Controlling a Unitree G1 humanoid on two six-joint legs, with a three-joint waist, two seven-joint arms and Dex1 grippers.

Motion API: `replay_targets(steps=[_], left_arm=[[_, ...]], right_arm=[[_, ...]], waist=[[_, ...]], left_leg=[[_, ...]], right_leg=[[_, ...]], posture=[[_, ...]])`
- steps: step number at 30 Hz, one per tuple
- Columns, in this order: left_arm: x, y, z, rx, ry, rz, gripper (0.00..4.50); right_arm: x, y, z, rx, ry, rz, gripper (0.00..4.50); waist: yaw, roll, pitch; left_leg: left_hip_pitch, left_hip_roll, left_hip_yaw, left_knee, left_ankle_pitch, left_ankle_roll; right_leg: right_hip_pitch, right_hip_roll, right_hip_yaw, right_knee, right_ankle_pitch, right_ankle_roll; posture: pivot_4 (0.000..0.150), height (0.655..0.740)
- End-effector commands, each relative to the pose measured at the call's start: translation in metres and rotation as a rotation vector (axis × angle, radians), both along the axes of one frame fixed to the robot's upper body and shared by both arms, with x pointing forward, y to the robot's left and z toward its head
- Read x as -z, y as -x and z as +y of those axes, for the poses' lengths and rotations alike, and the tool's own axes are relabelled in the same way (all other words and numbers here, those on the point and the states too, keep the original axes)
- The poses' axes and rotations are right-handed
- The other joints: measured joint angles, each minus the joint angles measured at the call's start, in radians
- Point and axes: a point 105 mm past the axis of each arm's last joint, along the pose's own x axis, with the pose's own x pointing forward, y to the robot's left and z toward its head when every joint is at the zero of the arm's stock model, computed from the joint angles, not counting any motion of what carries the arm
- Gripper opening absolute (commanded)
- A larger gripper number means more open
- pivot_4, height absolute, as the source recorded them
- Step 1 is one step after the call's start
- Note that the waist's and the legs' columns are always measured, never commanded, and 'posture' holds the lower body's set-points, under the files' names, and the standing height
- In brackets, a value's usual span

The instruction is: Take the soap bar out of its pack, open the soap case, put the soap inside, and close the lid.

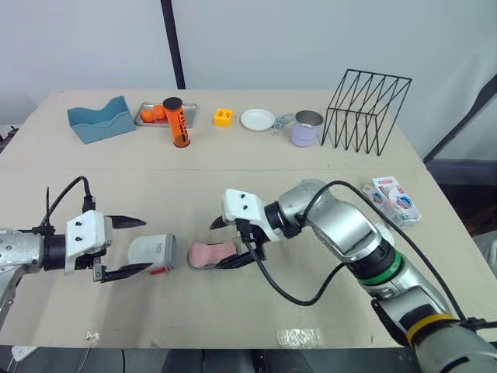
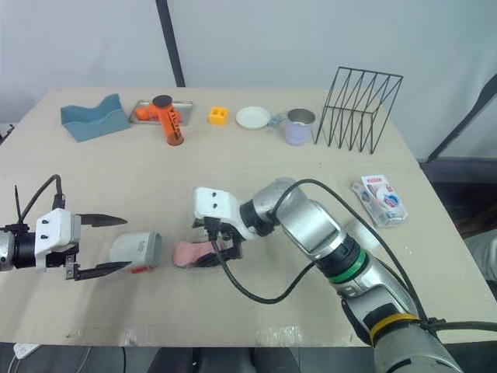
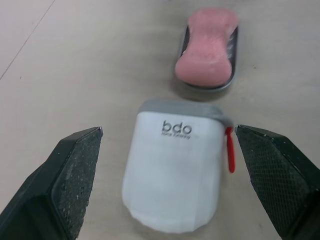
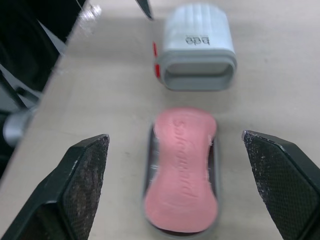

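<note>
Lying in the shallow grey case tray (image 3: pixel 234 55), the pink waisted soap bar (image 1: pixel 211 252) is unpacked. The right hand (image 1: pixel 221 244) hangs released above it. The left hand (image 1: pixel 147 245), spread wide, brackets the white plastic lid (image 1: pixel 151 252) on the desk (image 1: pixel 311 179); closing remains.

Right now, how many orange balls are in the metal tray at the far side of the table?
2. The orange balls sit side by side in the metal tray: one at its left end, the other next to the orange bottle, which may hide more.
</note>
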Motion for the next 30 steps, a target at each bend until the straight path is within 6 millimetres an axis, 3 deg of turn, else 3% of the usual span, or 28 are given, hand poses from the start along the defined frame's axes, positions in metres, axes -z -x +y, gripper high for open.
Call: replay_targets(steps=[1, 8, 16, 23, 30], left_arm=[[0.002, -0.011, 0.016, -0.059, 0.037, -0.005, 4.50], [0.007, -0.017, 0.031, -0.089, 0.048, -0.008, 4.50], [0.019, -0.008, 0.026, -0.014, 0.015, 0.060, 4.50], [0.030, -0.009, 0.021, 0.010, -0.003, 0.077, 4.50], [0.035, -0.013, 0.020, 0.021, -0.022, 0.087, 4.50]], right_arm=[[-0.025, 0.004, -0.026, 0.009, -0.147, -0.025, 4.41], [-0.038, 0.007, -0.043, 0.066, -0.358, 0.018, 4.41], [-0.045, 0.023, -0.050, 0.031, -0.455, 0.042, 4.41], [-0.044, 0.031, -0.051, 0.012, -0.465, 0.055, 4.41], [-0.031, 0.026, -0.050, 0.044, -0.405, 0.026, 4.41]], waist=[[0.000, 0.000, 0.000], [0.002, 0.000, 0.000], [0.001, 0.000, 0.000], [0.001, 0.000, 0.000], [0.001, 0.000, 0.000]], left_leg=[[0.000, 0.000, 0.000, 0.000, 0.000, 0.000], [0.000, 0.000, 0.000, 0.000, 0.000, 0.000], [0.000, 0.000, 0.000, -0.001, 0.000, 0.000], [0.000, 0.000, 0.001, -0.002, 0.001, -0.001], [0.000, 0.000, 0.000, -0.002, 0.001, -0.001]], right_leg=[[0.000, 0.000, 0.000, 0.000, 0.000, 0.000], [0.000, 0.000, 0.000, 0.000, 0.000, 0.000], [0.000, 0.000, 0.000, -0.001, 0.000, 0.000], [0.000, 0.001, 0.000, -0.001, 0.000, 0.000], [0.000, 0.001, 0.000, -0.001, 0.000, 0.000]], posture=[[0.150, 0.7371], [0.150, 0.7371], [0.150, 0.7371], [0.150, 0.7371], [0.150, 0.7371]])
